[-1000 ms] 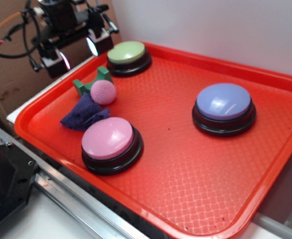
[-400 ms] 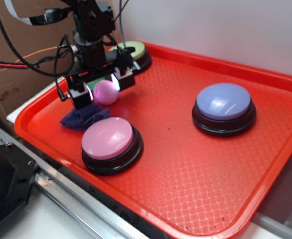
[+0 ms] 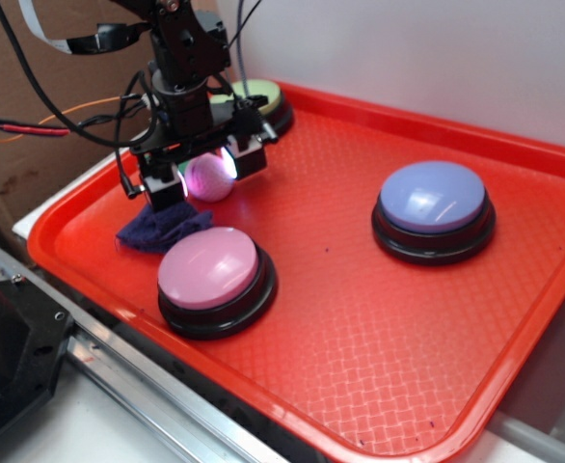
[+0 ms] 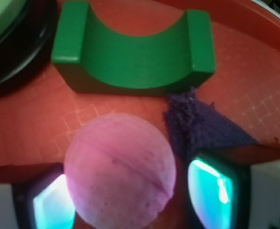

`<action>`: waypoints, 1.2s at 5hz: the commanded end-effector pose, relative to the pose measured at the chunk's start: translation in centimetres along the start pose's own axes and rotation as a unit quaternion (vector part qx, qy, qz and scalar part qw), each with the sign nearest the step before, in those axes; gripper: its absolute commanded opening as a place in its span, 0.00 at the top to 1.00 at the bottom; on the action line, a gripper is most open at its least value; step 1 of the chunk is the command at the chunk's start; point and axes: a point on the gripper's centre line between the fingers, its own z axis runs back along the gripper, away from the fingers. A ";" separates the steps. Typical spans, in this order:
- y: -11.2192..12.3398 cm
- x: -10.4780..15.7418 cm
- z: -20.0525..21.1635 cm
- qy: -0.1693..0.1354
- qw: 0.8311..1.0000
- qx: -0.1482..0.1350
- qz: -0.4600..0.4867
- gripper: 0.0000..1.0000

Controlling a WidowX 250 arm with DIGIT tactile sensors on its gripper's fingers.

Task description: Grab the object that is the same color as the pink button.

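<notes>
The small pink ball [image 3: 211, 177] lies on the red tray [image 3: 360, 318] at the back left, between the fingers of my gripper [image 3: 205, 176]. In the wrist view the ball [image 4: 120, 169] fills the space between the two lit pads; the left pad [image 4: 51, 205] is at its side and a narrow gap shows before the right pad [image 4: 211, 193]. The jaws stand open around it. The pink button [image 3: 210, 267], glossy with a black base, sits at the tray's front left, a short way in front of the gripper.
A green curved block [image 4: 135, 52] lies just beyond the ball and a dark blue-purple cloth [image 3: 162, 230] to its side. A pale green button [image 3: 263, 96] stands behind the arm, and a lavender-blue button [image 3: 433, 198] at the right. The tray's raised rim runs close on the left.
My gripper has come from the back left corner over the ball and dropped down, so its fingers now straddle it. The ball has shifted slightly to the right; the buttons have stayed put.
</notes>
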 end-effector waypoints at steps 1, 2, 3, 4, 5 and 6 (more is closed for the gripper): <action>-0.1 0.9 1.0 -0.004 1.000 -0.024 -0.015 1.00; -0.5 0.5 2.3 0.002 0.995 -0.029 -0.097 1.00; -0.7 -0.1 4.1 0.009 0.982 -0.027 -0.186 1.00; -0.9 -1.1 6.5 0.043 0.950 -0.027 -0.308 1.00; -0.6 -2.1 10.6 0.052 0.915 -0.072 -0.393 1.00; 0.4 -1.5 13.7 0.055 0.912 -0.090 -0.397 1.00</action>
